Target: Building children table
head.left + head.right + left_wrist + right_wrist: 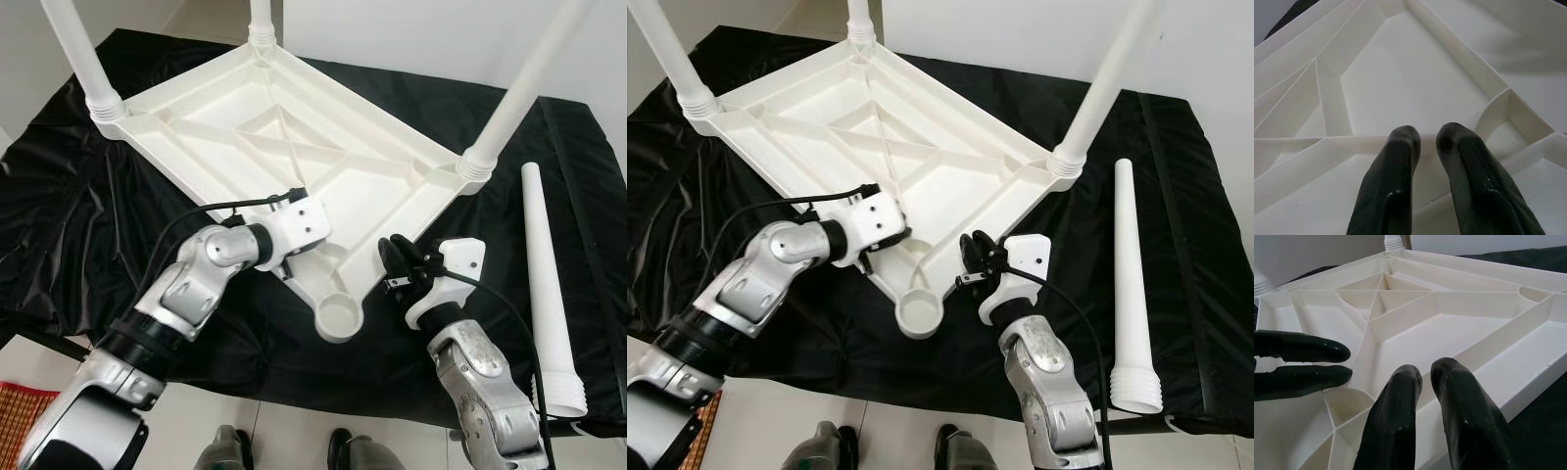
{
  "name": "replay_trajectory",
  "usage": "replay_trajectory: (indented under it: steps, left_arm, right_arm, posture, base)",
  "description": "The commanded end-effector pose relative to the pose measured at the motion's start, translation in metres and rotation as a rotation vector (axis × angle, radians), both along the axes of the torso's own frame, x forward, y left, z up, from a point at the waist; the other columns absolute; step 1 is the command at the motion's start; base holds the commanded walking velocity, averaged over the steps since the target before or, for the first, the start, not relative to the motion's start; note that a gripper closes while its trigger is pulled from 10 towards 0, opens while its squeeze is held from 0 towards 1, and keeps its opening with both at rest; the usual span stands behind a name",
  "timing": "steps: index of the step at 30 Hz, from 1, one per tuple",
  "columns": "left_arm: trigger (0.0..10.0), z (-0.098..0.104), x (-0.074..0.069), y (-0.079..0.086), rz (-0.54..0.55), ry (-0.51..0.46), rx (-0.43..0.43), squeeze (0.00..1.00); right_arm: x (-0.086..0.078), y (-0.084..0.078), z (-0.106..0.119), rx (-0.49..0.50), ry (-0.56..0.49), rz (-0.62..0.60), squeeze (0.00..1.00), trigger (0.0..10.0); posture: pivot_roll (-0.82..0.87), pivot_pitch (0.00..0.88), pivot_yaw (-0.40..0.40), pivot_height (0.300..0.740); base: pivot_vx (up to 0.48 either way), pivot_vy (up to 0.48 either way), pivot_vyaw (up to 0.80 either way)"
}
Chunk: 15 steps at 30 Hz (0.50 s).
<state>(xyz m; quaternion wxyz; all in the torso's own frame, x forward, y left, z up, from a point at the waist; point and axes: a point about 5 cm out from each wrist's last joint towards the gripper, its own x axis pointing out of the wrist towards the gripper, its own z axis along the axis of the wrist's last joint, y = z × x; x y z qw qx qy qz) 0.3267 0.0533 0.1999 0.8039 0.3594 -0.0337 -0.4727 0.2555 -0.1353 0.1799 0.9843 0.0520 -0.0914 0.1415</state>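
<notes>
Three legs stand on my upturned white tabletop; loose leg lies by the table's right edge. Both grippers, left and right, fingers nearly closed, empty.

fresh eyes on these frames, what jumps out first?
The upside-down white table top on the black cloth, three legs already standing up from its corners. The fourth leg lies loose on the cloth at the robot's right, and the near corner socket is empty. The left gripper sits inside the ribbed underside and the right gripper at its near edge, each with fingers close together.
</notes>
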Motion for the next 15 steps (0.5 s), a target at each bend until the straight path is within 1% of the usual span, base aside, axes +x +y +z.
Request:
replay_trajectory:
  steps: [1,5,8,9,10,11,13,15]
  left_arm:
    - [10.0,-0.012,-0.003,-0.007,-0.031,0.037,0.039,0.0]
    - [10.0,-0.008,0.0,-0.004,-0.016,0.03,0.019,0.0]
    - [10.0,0.007,0.007,0.013,0.02,0.004,-0.027,0.0]
    - [10.0,0.007,0.007,0.013,0.02,0.004,-0.027,0.0]
    - [10.0,0.012,0.009,0.019,0.026,0.0,-0.036,0.0]
    - [10.0,0.012,0.009,0.019,0.026,0.0,-0.036,0.0]
    - [10.0,0.021,0.009,0.029,0.011,0.007,-0.061,0.0]
    - [10.0,0.023,0.008,0.032,-0.001,0.012,-0.073,0.0]
  right_arm:
    - [0.0,-0.002,-0.001,0.008,0.003,-0.014,0.0,10.0]
    - [-0.001,-0.004,-0.001,0.012,0.0,-0.022,0.0,10.0]
    - [-0.003,-0.006,-0.002,0.017,-0.007,-0.02,0.0,10.0]
    - [-0.003,-0.006,-0.002,0.017,-0.007,-0.02,0.0,10.0]
    - [-0.003,-0.006,-0.002,0.016,-0.007,-0.02,0.0,10.0]
    - [-0.003,-0.006,-0.002,0.016,-0.007,-0.02,0.0,10.0]
    - [-0.002,-0.008,-0.002,0.016,-0.007,-0.017,0.0,10.0]
    - [-0.002,-0.008,-0.002,0.017,-0.008,-0.016,0.0,10.0]
  posture:
    - [0.0,0.2,-0.011,0.74]
    - [0.0,0.201,-0.012,0.74]
    - [0.0,0.203,-0.017,0.74]
    - [0.0,0.203,-0.017,0.74]
    - [0.01,0.203,-0.021,0.74]
    - [0.01,0.203,-0.021,0.74]
    - [0.01,0.203,-0.027,0.74]
    - [0.01,0.203,-0.027,0.74]
  base:
    - [0.0,0.0,0.0]
    - [0.0,0.0,0.0]
    - [0.0,0.0,0.0]
    - [0.0,0.0,0.0]
    - [0.0,0.0,0.0]
    - [0.0,0.0,0.0]
    - [0.0,0.0,0.0]
    - [0.0,0.0,0.0]
